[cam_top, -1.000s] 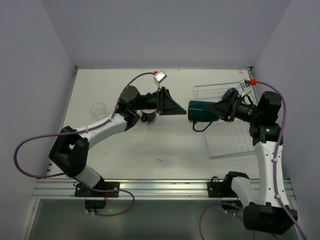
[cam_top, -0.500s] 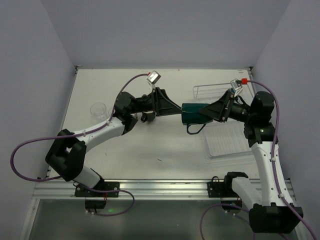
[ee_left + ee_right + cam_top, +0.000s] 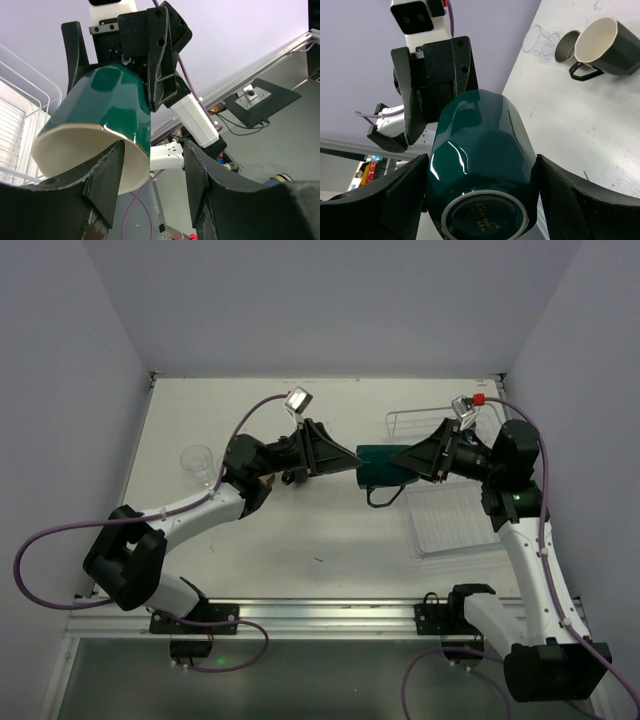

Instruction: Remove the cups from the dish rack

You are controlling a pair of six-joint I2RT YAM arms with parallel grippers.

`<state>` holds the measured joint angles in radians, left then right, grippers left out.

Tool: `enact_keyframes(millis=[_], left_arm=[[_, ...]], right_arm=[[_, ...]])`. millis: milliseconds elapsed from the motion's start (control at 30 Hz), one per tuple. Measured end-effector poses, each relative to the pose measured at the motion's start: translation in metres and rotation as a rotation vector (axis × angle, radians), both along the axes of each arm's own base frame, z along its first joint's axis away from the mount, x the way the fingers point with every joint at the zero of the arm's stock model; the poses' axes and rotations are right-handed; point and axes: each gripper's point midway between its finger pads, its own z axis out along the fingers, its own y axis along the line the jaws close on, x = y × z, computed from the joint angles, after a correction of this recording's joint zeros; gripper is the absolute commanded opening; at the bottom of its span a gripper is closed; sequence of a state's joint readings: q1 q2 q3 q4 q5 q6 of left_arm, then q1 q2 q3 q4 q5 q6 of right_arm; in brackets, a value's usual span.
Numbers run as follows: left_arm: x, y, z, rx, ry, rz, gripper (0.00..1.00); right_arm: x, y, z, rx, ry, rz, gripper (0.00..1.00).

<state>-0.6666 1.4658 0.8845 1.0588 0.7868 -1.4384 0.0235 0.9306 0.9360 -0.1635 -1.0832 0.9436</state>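
Holding the dark teal mug (image 3: 385, 465) on its side in mid-air at the centre of the top view, the right gripper (image 3: 415, 462) presents the open mouth toward the left gripper (image 3: 345, 453), which meets it from the left. This reads as a handover: the dish rack (image 3: 452, 523) lies at the right of the frame beside the right arm. The cups already out of it stand on the desk (image 3: 300, 540) toward the upper left, a clear glass tumbler (image 3: 196, 459) among them, so the left arm looks better placed to set the mug down there. In the right wrist view a dark grey mug (image 3: 607, 40) and a smaller cup (image 3: 566, 46) lie at the upper right. In that same view the right fingers (image 3: 555, 200) are pressed against opposite sides of the mug near its base, pinching it firmly, with the base at the bottom centre. In the left wrist view the left fingers (image 3: 100, 175) are about half open and closing, with the cream-lined rim at centre left. One finger sits just at the rim and the other stands apart from the mug's wall. Whether the near finger touches the rim cannot be told. The left fingers have not closed on it.
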Motion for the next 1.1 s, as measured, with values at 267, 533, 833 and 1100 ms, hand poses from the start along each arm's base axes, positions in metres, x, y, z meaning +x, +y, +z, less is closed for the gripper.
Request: enact_keyframes(millis=[267,533,833,1100], left_arm=[[-0.007,-0.006,0.000,-0.003,0.000,-0.010,0.49],[-0.007,-0.010,-0.004,0.013,-0.003,-0.003,0.45],[-0.009,-0.015,-0.012,0.043,-0.003,-0.004,0.00],[-0.002,-0.021,-0.014,0.123,-0.015,0.011,0.00]], right_arm=[[0.002,0.005,-0.003,0.000,0.023,0.005,0.00],[0.002,0.006,-0.004,0.003,0.034,0.008,0.00],[0.002,0.006,-0.004,0.005,0.039,0.007,0.00],[0.005,0.004,-0.006,0.001,0.044,-0.010,0.73]])
